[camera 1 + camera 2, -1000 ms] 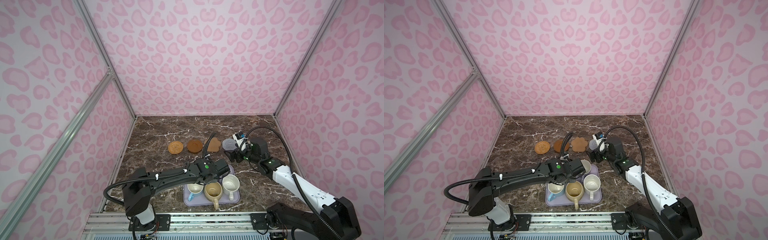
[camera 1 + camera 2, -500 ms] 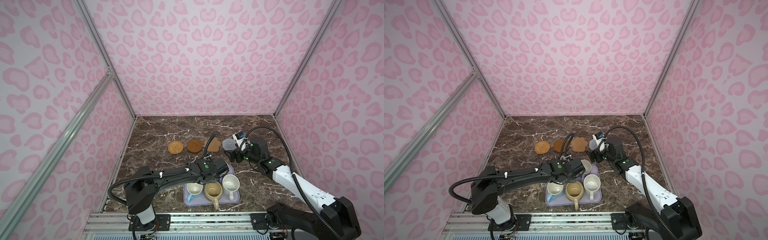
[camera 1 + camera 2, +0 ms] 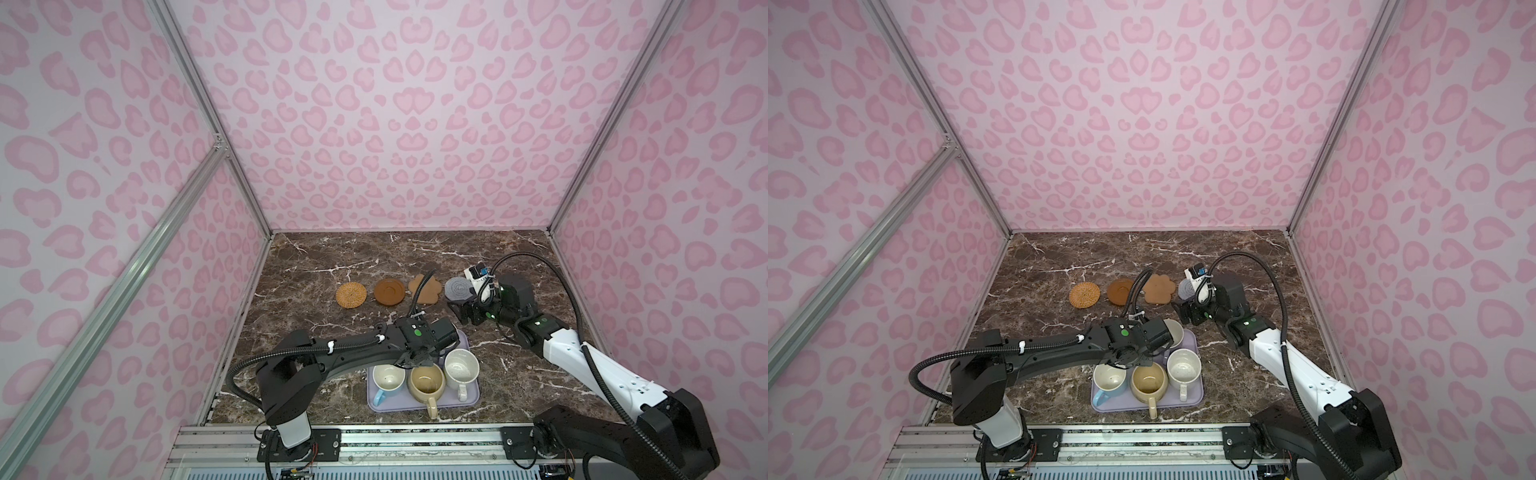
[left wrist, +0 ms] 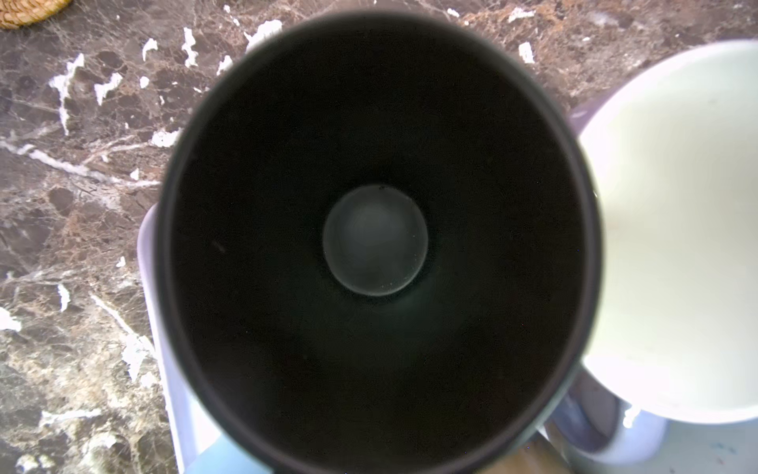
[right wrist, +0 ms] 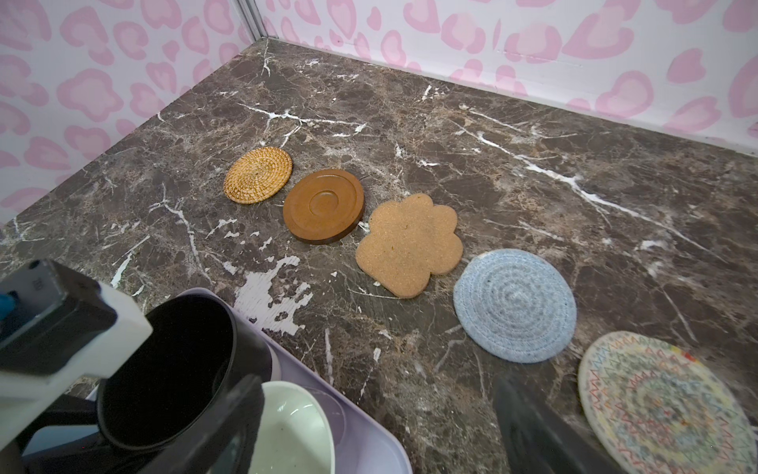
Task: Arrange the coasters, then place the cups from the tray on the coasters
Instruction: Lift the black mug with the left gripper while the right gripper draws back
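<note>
Cream coaster (image 5: 664, 406) only in R wrist view; R fingers (image 5: 541, 439) wide, empty; L fingers' grip unclear.

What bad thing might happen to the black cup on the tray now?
1. The black mug stands close beside the lavender mug on the tray, so lifting it might knock or drag that neighbour.
2. The left gripper seems to reach only the black mug's handle side, so the mug might tilt or slip when lifted.
</note>
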Action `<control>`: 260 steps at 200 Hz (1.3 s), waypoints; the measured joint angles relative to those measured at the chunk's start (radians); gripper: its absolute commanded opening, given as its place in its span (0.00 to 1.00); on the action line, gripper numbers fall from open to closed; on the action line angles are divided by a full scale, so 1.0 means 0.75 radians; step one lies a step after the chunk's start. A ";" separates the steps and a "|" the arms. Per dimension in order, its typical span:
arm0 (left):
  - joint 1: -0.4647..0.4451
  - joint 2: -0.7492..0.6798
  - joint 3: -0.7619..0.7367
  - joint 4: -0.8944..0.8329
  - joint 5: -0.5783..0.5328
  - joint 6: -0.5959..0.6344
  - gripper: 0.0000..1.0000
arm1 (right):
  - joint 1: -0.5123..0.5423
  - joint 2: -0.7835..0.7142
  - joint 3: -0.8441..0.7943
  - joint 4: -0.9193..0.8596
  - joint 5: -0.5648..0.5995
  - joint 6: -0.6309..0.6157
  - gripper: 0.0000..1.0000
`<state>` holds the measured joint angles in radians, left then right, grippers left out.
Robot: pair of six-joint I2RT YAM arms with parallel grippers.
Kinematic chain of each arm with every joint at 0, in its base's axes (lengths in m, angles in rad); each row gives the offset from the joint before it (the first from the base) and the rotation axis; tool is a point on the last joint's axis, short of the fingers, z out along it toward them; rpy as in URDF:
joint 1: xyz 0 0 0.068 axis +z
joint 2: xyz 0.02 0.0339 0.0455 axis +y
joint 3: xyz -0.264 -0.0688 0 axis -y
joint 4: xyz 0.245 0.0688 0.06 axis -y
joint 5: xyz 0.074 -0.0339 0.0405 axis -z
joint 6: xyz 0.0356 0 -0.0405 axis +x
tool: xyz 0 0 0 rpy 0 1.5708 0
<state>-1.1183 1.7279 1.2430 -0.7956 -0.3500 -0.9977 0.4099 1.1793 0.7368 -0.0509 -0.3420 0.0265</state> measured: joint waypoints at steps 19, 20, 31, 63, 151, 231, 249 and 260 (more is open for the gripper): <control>0.000 0.000 0.000 -0.005 -0.014 0.000 0.20 | 0.000 0.006 0.000 0.000 -0.001 0.001 0.89; 0.000 0.000 0.000 -0.005 -0.014 0.000 0.20 | 0.000 0.006 0.000 0.000 -0.001 0.001 0.89; 0.000 0.000 0.000 -0.011 -0.021 0.003 0.10 | 0.000 0.007 0.000 0.000 -0.002 0.001 0.89; 0.000 -0.005 0.001 -0.030 -0.039 -0.001 0.00 | 0.000 0.008 0.000 0.000 -0.003 0.001 0.89; 0.005 -0.102 -0.023 -0.051 -0.071 0.000 0.00 | -0.001 -0.007 0.000 0.011 -0.066 0.010 0.89; 0.120 -0.297 -0.025 -0.042 -0.107 0.148 0.00 | 0.095 0.004 0.035 0.045 -0.218 0.013 0.96; 0.169 -0.338 -0.025 -0.038 -0.109 0.193 0.00 | 0.131 0.005 0.038 0.057 -0.218 0.021 0.96; 0.201 -0.359 -0.025 -0.033 -0.111 0.221 0.00 | 0.160 0.014 0.050 0.065 -0.217 0.020 0.96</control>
<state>-0.9676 1.4586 1.2240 -0.8204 -0.4335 -0.8318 0.5297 1.1896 0.7742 -0.0021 -0.5049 0.0418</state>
